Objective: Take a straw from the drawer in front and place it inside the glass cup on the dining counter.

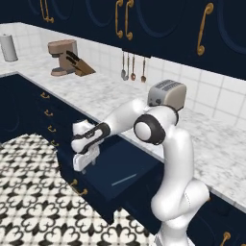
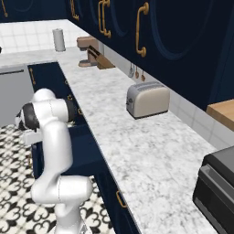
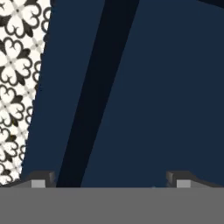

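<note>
The navy drawer [image 1: 98,201] stands pulled out below the marble worktop, its brass handle on the front. The straw [image 1: 124,180], a thin pale stick, lies flat on the drawer floor toward the right. My gripper [image 1: 85,165] hangs over the drawer's left part, pointing down, well left of the straw. In the hand view the gripper [image 3: 110,178] is open, its fingertips [image 3: 43,178] wide apart over the drawer's [image 3: 166,87] navy inside, with nothing between them. The glass cup and the dining counter are out of view.
On the marble worktop [image 1: 96,93] stand a toaster [image 1: 166,93], a knife block [image 1: 79,65], a coffee machine [image 1: 61,54] and a paper towel roll [image 1: 8,47]. Utensils [image 1: 132,67] hang on the backsplash. The patterned tile floor [image 1: 29,192] lies left of the drawer.
</note>
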Robot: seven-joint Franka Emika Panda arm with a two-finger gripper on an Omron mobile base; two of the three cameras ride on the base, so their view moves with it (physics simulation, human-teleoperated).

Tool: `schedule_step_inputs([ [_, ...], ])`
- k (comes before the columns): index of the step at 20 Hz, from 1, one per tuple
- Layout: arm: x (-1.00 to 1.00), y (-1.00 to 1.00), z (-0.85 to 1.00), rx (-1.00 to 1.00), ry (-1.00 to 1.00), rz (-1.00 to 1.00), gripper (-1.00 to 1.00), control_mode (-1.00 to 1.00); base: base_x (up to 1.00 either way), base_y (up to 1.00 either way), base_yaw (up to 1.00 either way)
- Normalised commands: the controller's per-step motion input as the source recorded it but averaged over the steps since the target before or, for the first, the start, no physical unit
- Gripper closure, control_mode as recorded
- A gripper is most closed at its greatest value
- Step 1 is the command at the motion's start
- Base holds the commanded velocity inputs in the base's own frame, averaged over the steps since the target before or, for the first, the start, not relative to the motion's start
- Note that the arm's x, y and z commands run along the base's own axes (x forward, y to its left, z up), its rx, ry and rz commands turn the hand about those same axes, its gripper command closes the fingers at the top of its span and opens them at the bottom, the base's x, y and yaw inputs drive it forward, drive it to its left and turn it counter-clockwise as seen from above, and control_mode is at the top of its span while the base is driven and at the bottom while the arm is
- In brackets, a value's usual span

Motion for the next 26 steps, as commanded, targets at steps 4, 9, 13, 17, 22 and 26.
schedule_step_inputs([
  [4, -0.87, 0.99, -0.79, 0.02, 0.06, 0.01, -1.00, -1.00, 0.00, 0.00, 0.00],
  [9, -0.94, 0.80, -0.45, 0.00, -0.05, 0.00, -1.00, -1.00, 0.00, 0.00, 0.00],
  [13, -0.11, -0.68, 0.00, -0.06, -0.26, -0.15, -1.00, -1.00, 0.00, 0.00, 0.00],
  [17, 0.00, -1.00, 0.00, -0.03, -0.26, -0.15, -1.00, -1.00, 0.00, 0.00, 0.00],
  [22, -0.14, -0.92, -0.13, 0.00, -0.08, -0.06, -1.00, -1.00, 0.00, 0.00, 0.00],
  [26, 0.00, -0.31, -0.58, 0.01, 0.07, 0.00, -1.00, -1.00, 0.00, 0.00, 0.00],
])
